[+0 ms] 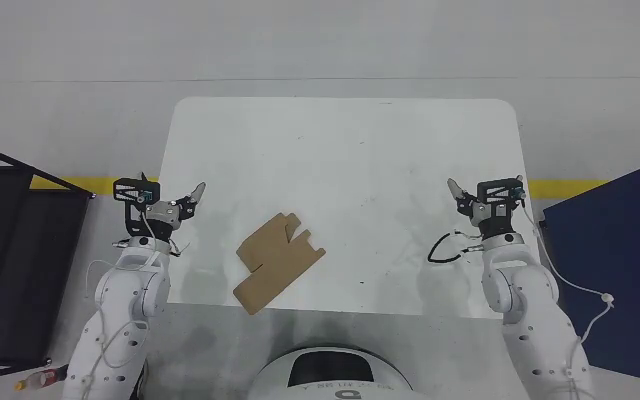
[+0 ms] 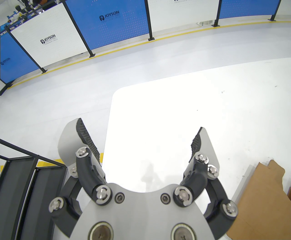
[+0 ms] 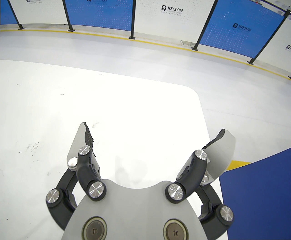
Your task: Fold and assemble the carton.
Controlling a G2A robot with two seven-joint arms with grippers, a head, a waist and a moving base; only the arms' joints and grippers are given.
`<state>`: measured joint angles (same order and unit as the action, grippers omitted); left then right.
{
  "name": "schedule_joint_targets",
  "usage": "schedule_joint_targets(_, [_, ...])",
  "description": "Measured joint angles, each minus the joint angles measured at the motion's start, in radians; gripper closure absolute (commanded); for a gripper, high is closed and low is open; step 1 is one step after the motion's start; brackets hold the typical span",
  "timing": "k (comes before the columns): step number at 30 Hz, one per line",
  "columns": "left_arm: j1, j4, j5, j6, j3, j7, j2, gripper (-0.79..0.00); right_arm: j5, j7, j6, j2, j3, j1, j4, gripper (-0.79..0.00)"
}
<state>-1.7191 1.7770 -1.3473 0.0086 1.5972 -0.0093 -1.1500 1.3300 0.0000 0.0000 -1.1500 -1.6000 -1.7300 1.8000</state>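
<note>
The carton (image 1: 278,258) is a flat, unfolded piece of brown cardboard lying near the front edge of the white table (image 1: 350,140), a little left of the middle. One end of it sticks slightly past the table's front edge. My left gripper (image 1: 172,186) hovers over the table's left edge, open and holding nothing, with the carton off to its right. In the left wrist view the left gripper (image 2: 139,126) has its jaws spread wide, and a corner of the carton (image 2: 261,193) lies beside it. My right gripper (image 1: 487,184) (image 3: 154,127) is over the table's right edge, open and holding nothing.
A black rack (image 1: 25,260) stands on the floor just left of the table. A blue panel (image 1: 600,250) stands close to the table's right side. Blue and white barrier panels (image 3: 172,13) line the far floor.
</note>
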Motion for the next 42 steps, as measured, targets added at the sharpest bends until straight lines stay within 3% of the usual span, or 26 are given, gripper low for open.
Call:
schedule_joint_targets(2, [0.034, -0.059, -0.014, 0.005, -0.019, -0.036, -0.003, -0.785, 0.000, 0.000, 0.000, 0.000, 0.000, 0.000, 0.000, -0.785])
schedule_joint_targets(6, [0.086, -0.157, 0.011, -0.086, -0.080, -0.033, -0.007, -0.785, 0.000, 0.000, 0.000, 0.000, 0.000, 0.000, 0.000, -0.785])
schedule_joint_targets(13, [0.130, -0.228, -0.052, -0.116, -0.154, -0.030, -0.014, -0.785, 0.000, 0.000, 0.000, 0.000, 0.000, 0.000, 0.000, -0.785])
schedule_joint_targets(28, [0.165, -0.272, -0.239, -0.215, -0.238, -0.028, -0.012, -0.785, 0.000, 0.000, 0.000, 0.000, 0.000, 0.000, 0.000, -0.785])
schedule_joint_targets(42, [0.177, -0.319, -0.293, -0.311, -0.257, 0.002, -0.005, -0.785, 0.000, 0.000, 0.000, 0.000, 0.000, 0.000, 0.000, -0.785])
